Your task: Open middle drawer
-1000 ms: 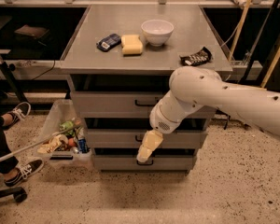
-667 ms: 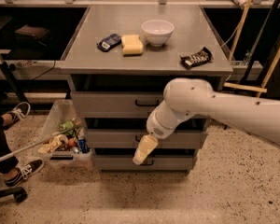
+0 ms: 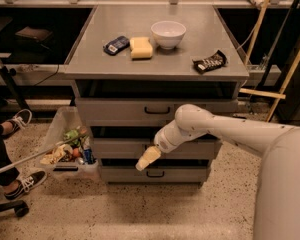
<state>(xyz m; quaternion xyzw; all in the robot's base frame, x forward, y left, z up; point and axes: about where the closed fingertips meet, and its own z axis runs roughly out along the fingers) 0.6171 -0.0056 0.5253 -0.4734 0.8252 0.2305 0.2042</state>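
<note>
The pincer is sliding left, open or shut I cannot tell, and hanging low enough to miss the middle drawer.

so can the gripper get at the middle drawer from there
Probably yes: the gripper hangs right in front of the middle drawer, low at its centre, with nothing between them. Its handle is hidden behind the arm, so contact is unclear.
</note>
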